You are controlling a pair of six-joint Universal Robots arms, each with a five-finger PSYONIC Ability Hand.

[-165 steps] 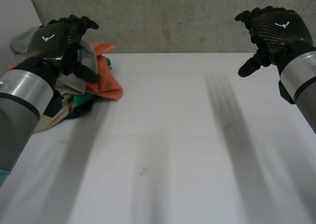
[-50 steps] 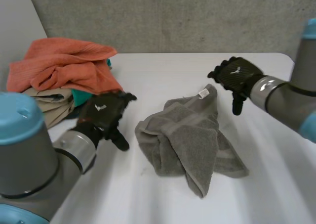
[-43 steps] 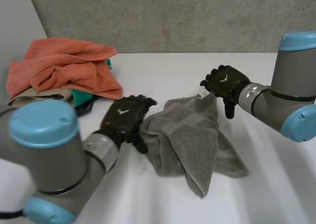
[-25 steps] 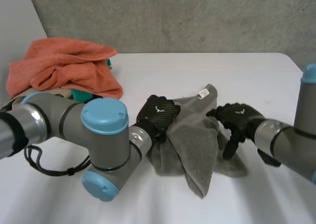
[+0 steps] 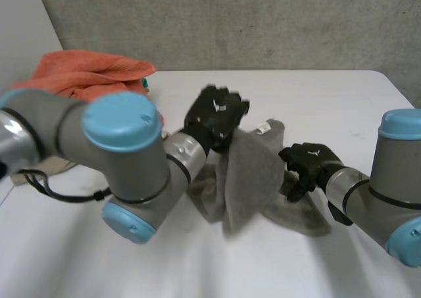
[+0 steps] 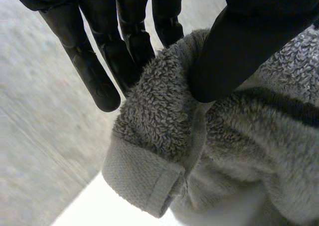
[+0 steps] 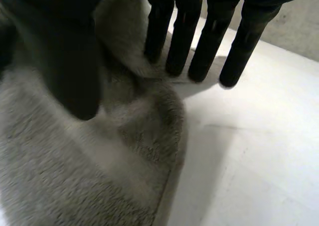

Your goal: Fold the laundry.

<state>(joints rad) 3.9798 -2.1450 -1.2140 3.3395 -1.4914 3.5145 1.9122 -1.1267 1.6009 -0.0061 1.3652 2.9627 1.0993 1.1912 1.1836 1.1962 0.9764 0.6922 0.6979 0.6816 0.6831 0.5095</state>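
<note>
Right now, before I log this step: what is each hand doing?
Left hand: shut on the grey towel, pinched against its thumb.
Right hand: open, straight fingers touching the towel.

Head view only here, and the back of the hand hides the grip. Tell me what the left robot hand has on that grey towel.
Observer: In the left wrist view, the left robot hand pinches the grey towel between its thumb and straight fingers. A hemmed corner sticks out just beyond its fingertips.
Operator: Now report the right robot hand.
Observer: In the right wrist view, the right robot hand has straight fingers, with the tips down where the towel's edge meets the bare table. A raised fold lies between them and the thumb and does not look gripped.
</note>
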